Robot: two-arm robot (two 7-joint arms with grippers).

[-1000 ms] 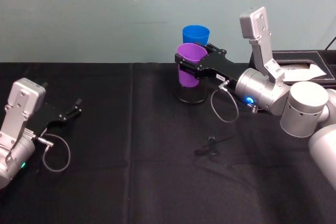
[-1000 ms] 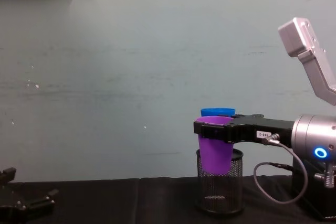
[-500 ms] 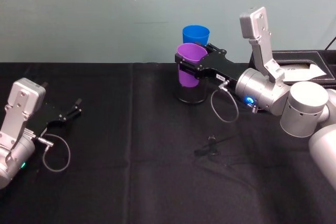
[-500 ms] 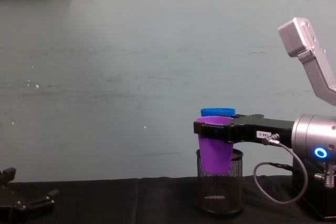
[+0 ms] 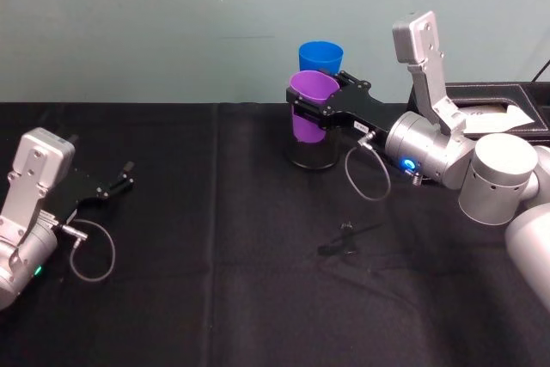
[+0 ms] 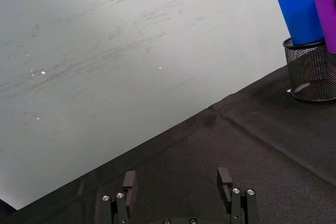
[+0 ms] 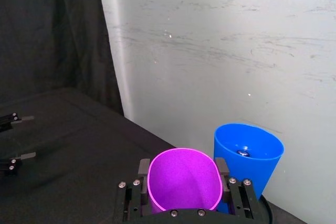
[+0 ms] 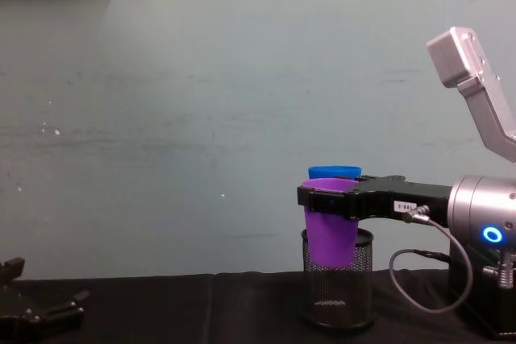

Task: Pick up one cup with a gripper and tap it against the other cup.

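Note:
My right gripper (image 5: 311, 109) is shut on the purple cup (image 5: 308, 130) near its rim and holds it upright, its base in front of the black mesh pen holder (image 5: 311, 157). The blue cup (image 5: 320, 56) stands upright in that holder, just behind the purple one. From the right wrist, the purple cup (image 7: 178, 192) sits between the gripper's (image 7: 182, 174) jaws, with the blue cup (image 7: 252, 156) close beside one finger; whether the cups touch I cannot tell. The chest view shows the gripper (image 8: 326, 199), purple cup (image 8: 330, 239) and blue rim (image 8: 334, 172). My left gripper (image 5: 120, 180) rests open at the far left.
The table is covered with a black cloth (image 5: 215, 281) and a pale wall rises right behind the cups. A black box with white paper (image 5: 494, 109) sits at the back right. A small dark object (image 5: 344, 238) lies on the cloth in the middle.

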